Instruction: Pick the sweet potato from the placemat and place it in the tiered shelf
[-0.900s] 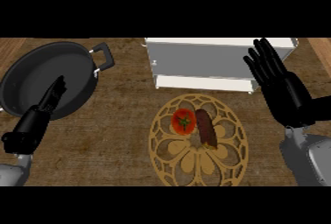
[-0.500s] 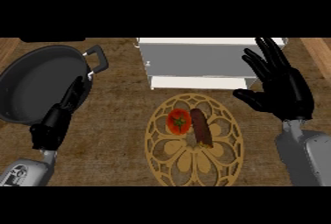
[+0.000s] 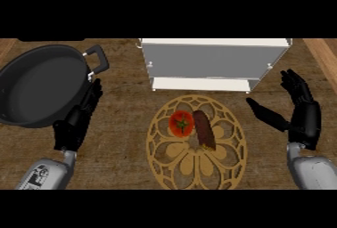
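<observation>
A brown, elongated sweet potato (image 3: 204,130) lies on the round tan lattice placemat (image 3: 196,153) in the middle of the counter, next to a red tomato (image 3: 182,124). The white tiered shelf (image 3: 212,62) stands just behind the placemat. My right hand (image 3: 302,115) is open to the right of the placemat, fingers straight and thumb spread toward the sweet potato, apart from it. My left hand (image 3: 80,119) is open at the left, fingers straight, beside the pan.
A large black pan (image 3: 39,83) with a handle (image 3: 97,58) sits at the back left, close to my left hand's fingers. Wooden counter edges show at the far top corners.
My right hand has come down and back from in front of the shelf to beside the placemat. The left hand has shifted right and closer in. The view has moved slightly.
</observation>
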Robot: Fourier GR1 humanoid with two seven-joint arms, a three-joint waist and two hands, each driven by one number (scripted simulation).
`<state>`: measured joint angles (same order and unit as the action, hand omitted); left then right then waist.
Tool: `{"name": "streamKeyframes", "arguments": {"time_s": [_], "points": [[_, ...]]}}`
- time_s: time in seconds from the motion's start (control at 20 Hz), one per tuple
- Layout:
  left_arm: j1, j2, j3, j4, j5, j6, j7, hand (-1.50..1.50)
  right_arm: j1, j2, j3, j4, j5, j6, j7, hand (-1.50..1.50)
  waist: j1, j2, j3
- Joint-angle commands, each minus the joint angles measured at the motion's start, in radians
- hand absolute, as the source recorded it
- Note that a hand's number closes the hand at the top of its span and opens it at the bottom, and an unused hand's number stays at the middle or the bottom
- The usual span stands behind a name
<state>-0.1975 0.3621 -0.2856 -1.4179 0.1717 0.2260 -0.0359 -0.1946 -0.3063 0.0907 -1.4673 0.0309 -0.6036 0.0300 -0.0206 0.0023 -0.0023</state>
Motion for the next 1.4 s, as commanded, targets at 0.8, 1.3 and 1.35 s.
{"name": "streamKeyframes", "arguments": {"time_s": [0.8, 1.3, 1.35], "points": [[0.011, -0.053, -0.004, -0.025, -0.061, -0.021, 0.045, 0.00, -0.125, -0.244, 0.275, -0.426, 0.192, 0.408, 0.749, -1.50, 0.027, -0.008, -0.001], [-0.024, -0.061, 0.034, 0.025, -0.052, -0.048, 0.037, 0.00, -0.355, -0.293, 0.424, -0.500, 0.160, 0.769, 1.212, -1.50, 0.024, -0.005, 0.000], [-0.022, -0.089, 0.011, 0.026, -0.091, -0.019, 0.031, 0.00, -0.403, -0.240, 0.415, -0.416, 0.177, 0.761, 1.198, -1.50, 0.030, -0.002, 0.001]]}}
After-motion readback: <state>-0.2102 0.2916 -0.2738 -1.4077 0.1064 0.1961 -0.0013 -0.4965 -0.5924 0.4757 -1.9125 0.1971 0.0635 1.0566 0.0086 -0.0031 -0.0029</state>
